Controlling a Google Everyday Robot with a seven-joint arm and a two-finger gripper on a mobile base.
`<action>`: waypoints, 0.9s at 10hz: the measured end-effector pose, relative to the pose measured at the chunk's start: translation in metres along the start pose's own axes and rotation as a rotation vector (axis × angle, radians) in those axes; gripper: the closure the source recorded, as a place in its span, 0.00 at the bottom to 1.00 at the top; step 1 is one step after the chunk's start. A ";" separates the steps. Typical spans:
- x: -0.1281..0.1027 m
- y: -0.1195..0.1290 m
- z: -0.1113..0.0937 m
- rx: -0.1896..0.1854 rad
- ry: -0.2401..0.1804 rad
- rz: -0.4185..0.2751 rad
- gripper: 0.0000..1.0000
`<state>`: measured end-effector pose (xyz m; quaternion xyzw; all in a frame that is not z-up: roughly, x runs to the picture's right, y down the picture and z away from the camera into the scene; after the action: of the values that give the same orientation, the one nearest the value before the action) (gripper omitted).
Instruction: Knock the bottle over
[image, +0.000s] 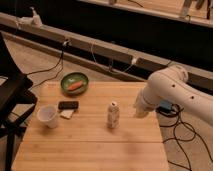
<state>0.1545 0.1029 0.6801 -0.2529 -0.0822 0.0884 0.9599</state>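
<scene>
The bottle (113, 115) stands upright near the middle of the wooden table (90, 150). It is small and slim, with a white cap and a pale label. My gripper (139, 109) is at the end of the white arm (170, 90), which reaches in from the right. It hangs well above the table's right side, a short way to the right of the bottle and apart from it. Nothing shows in its grasp.
A white paper cup (48, 116) stands at the table's left. A black flat object (68, 105) and a small white piece (67, 114) lie beside it. A green bowl (75, 83) with an orange item sits at the back left. Cables run along the floor to the right.
</scene>
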 end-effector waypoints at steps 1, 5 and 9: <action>0.006 -0.004 0.010 0.000 0.008 -0.001 0.78; 0.004 -0.006 0.015 0.001 0.009 -0.014 0.78; 0.000 -0.012 0.005 0.003 0.022 -0.027 0.78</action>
<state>0.1548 0.0949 0.6904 -0.2512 -0.0748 0.0729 0.9623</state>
